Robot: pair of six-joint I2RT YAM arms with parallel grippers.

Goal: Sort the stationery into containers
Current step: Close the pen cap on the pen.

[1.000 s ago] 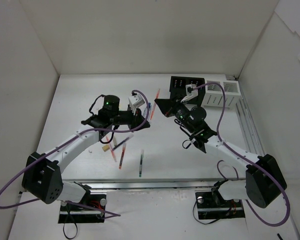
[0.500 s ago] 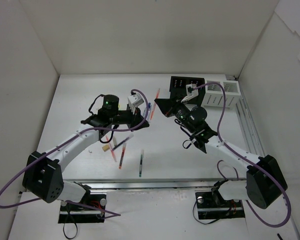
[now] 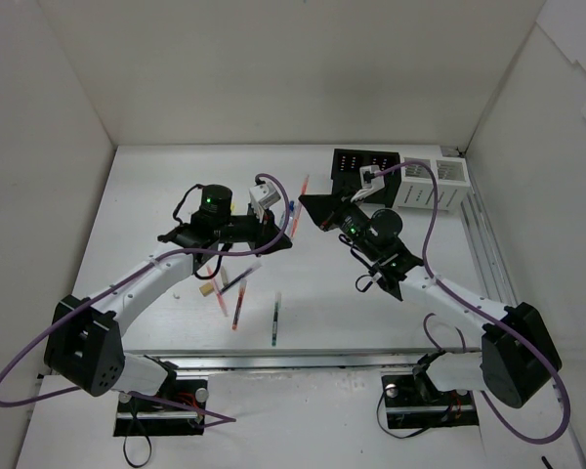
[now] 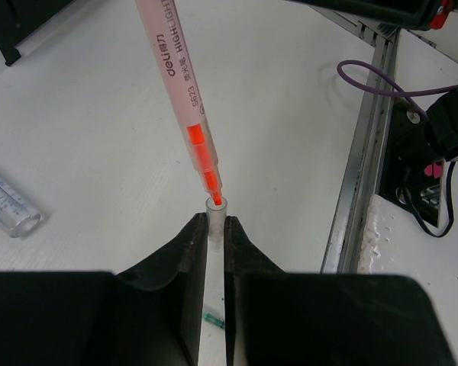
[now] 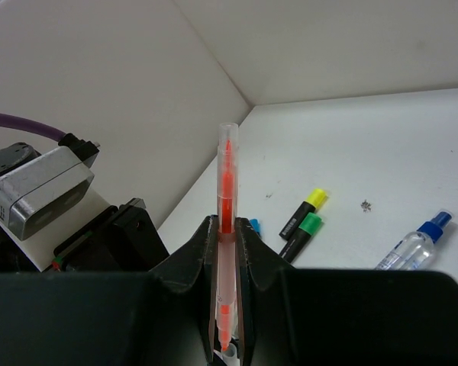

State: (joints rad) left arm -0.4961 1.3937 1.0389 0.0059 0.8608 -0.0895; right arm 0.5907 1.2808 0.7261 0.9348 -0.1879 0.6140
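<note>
My right gripper [image 5: 227, 229] is shut on a pink-orange highlighter [image 5: 227, 191], also seen in the left wrist view [image 4: 175, 76] and from above [image 3: 304, 188]. My left gripper [image 4: 215, 229] is shut on its clear cap [image 4: 215, 210]. The orange tip sits at the cap's mouth. The two grippers meet mid-table, left [image 3: 289, 228] and right [image 3: 307, 207]. The black organiser [image 3: 356, 161] and two white bins [image 3: 420, 192] [image 3: 453, 174] stand at the back right.
Black highlighters with yellow [image 5: 305, 206], green [image 5: 300, 234] and blue [image 5: 254, 226] caps and a clear bottle [image 5: 414, 245] lie on the table. A red pen [image 3: 237, 308], a green pen [image 3: 275, 320] and a tan eraser [image 3: 207, 289] lie front left. A metal rail [image 4: 366, 152] edges the table.
My right gripper has edged slightly left toward the left gripper with the highlighter. The left arm has barely moved.
</note>
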